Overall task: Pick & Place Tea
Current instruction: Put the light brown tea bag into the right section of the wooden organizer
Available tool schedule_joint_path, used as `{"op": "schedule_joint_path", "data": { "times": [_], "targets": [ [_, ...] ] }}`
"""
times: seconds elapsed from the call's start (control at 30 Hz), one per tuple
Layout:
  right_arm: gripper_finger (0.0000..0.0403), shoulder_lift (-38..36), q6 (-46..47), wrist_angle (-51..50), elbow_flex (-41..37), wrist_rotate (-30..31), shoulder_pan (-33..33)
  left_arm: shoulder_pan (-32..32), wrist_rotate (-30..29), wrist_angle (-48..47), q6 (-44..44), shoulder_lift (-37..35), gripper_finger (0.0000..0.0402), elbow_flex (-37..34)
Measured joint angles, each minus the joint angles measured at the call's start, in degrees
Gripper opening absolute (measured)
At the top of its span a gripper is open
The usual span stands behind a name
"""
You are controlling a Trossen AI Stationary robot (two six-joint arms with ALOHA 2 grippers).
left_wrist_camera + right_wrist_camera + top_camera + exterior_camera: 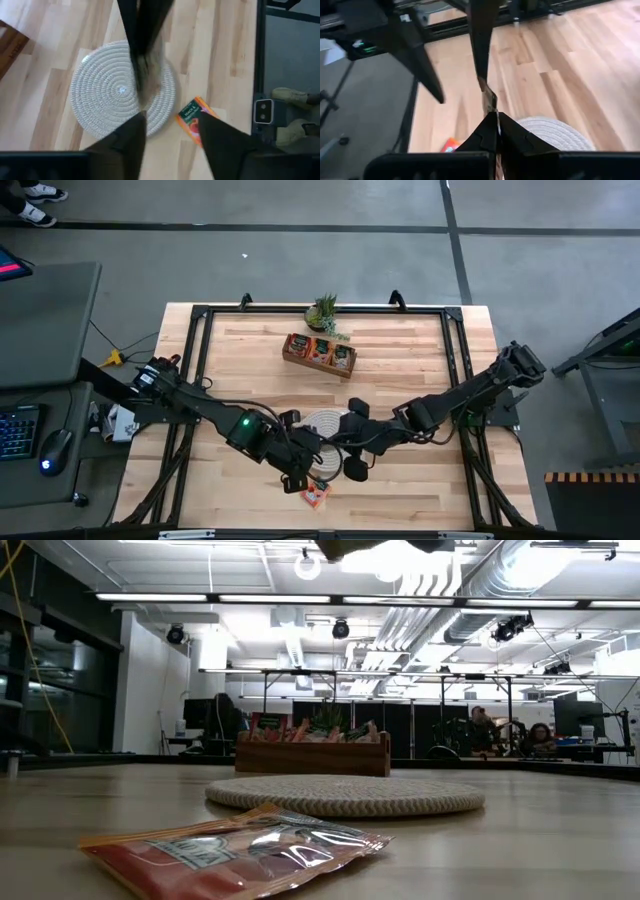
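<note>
One orange-red flat square tea sachet lies loose on the pale wooden tabletop, near the bottom centre of the overhead frame, just below and beside the round whitish woven mat. A second thin foil sachet, seen edge-on and too blurred to tell its colour, appears to be pinched in the right end effector, whose two fingers are pressed together on it above the mat. The left end effector hangs close by at the lower centre of the overhead frame, its fingers standing apart and holding nothing, the loose sachet showing just beyond them. Several more sachets stand in the brown wooden three-compartment tray at the upper centre of the overhead frame, beside a small green potted plant. Judging by this, the task is partly done: some tea sits in the tray, one sachet is in hand above the mat, and the loose one is not yet picked up.
</note>
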Motion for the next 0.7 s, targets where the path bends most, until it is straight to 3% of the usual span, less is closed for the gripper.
{"op": "schedule_joint_path", "data": {
  "times": [0.17, 0.47, 0.6, 0.7],
  "targets": [
    [0.0000, -1.81, 1.73, -4.01, 0.00, 5.80, 0.96, -0.07, -5.79, -3.75, -1.76, -0.90, 0.0225, -0.07],
    [0.0000, -6.31, 3.52, -10.77, -1.02, 12.06, 0.60, -1.34, -22.96, -10.53, -6.61, -9.31, 0.0232, -0.01],
    [0.0000, -14.36, 3.40, -9.46, -7.98, 13.13, -0.87, -1.61, -27.24, -15.51, -8.95, -12.57, 0.0232, -0.04],
    [0.0000, -23.28, 3.83, -4.56, -17.58, 14.37, -2.48, -1.64, -30.35, -18.32, -10.81, -14.51, 0.0232, -0.04]
  ]
}}
